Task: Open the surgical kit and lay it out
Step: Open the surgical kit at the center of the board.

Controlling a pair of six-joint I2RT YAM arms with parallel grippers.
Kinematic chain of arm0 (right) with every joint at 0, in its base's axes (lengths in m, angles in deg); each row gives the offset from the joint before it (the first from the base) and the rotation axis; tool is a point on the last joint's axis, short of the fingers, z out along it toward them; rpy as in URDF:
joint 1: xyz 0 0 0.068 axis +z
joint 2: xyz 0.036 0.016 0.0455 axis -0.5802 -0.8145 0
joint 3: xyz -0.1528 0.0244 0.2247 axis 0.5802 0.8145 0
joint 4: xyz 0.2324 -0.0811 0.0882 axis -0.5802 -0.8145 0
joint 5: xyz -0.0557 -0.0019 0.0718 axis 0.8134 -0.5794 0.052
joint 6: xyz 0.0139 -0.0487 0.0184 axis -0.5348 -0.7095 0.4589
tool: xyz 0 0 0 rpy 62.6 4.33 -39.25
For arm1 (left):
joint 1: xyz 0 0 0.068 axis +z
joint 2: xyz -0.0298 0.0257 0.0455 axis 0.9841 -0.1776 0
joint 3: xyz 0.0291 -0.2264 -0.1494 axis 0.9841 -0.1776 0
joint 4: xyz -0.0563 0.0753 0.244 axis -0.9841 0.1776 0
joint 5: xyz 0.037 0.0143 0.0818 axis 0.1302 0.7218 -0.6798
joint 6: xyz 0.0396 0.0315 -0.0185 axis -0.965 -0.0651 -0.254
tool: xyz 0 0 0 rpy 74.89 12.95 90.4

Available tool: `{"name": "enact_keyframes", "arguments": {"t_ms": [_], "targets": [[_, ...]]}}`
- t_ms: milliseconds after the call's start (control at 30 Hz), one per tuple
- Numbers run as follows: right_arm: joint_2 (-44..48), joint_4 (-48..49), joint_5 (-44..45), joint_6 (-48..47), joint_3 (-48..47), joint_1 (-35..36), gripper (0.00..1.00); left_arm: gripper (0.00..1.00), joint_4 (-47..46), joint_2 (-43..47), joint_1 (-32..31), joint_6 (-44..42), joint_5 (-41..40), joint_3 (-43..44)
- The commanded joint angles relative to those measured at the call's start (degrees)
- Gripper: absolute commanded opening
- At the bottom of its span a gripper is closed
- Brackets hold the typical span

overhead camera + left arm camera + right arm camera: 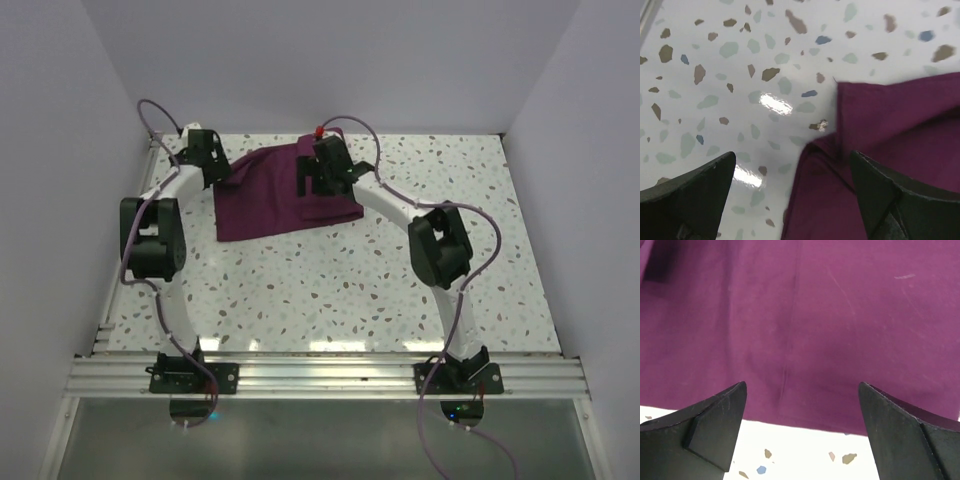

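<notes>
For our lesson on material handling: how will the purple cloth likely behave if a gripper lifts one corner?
Probably floppy: the purple cloth lies in soft folds and creases, so a lifted corner would likely drape. Pushed, it may bunch rather than slide whole on the glossy table.
</notes>
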Motion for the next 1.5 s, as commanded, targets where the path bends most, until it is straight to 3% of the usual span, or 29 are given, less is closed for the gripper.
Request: {"name": "enact_keyframes", "arguments": {"t_ms": [0,100,267,533,633,667,733,767,833,867,933,1133,1267,1467], "targets": [[-3.2,-5.6,0.0,-2.0,-4.8,0.8,0.96,1.00,-6.1,11.6,-2.5,2.6,-0.5,-6.4],[-6.0,-9.0,2.1,-3.6,-7.3,2.3,0.96,1.00,-7.0,15.5,-2.7,3.9,-2.2,-11.7],[-8.7,-11.5,4.4,-3.8,-8.0,2.8,0.95,1.00,-6.2,19.4,-2.6,5.8,-7.4,-13.2],[-12.5,-14.2,5.8,-4.3,-10.6,4.3,0.89,0.99,-8.6,20.2,-2.7,5.0,-1.4,-14.9],[-14.7,-15.7,5.6,-4.5,-12.9,4.3,0.70,0.98,-8.8,19.9,-2.7,5.0,-0.5,-15.2],[-15.4,-16.0,5.4,-4.5,-13.9,4.4,0.58,0.98,-8.9,19.9,-2.7,4.9,-0.3,-15.3],[-16.6,-16.9,5.3,-4.5,-14.9,4.5,0.46,0.98,-9.0,19.8,-2.7,4.9,-0.1,-15.3],[-17.0,-17.3,5.1,-4.6,-15.7,4.4,0.32,0.98,-9.2,19.8,-2.7,4.8,0.1,-15.5],[-17.7,-18.2,5.1,-4.6,-16.6,4.5,0.19,0.98,-9.4,19.6,-2.7,4.8,0.1,-15.5],[-18.1,-18.6,4.9,-4.6,-17.3,4.4,0.08,0.97,-9.4,19.6,-2.7,4.7,0.2,-15.5],[-18.1,-19.0,4.6,-4.5,-17.9,4.4,0.00,0.97,-9.7,19.4,-2.8,4.7,0.5,-15.6],[-11.6,-15.0,2.0,-3.2,-15.8,4.4,0.00,0.96,-10.0,18.9,-2.7,4.5,1.0,-15.5],[-1.4,-5.2,2.9,1.5,-6.2,2.1,0.00,0.96,-10.0,19.0,-2.8,4.2,1.3,-15.6],[10.5,2.1,11.9,13.2,7.6,-11.0,0.00,0.96,-9.9,19.3,-3.1,3.4,2.0,-15.6]]}}
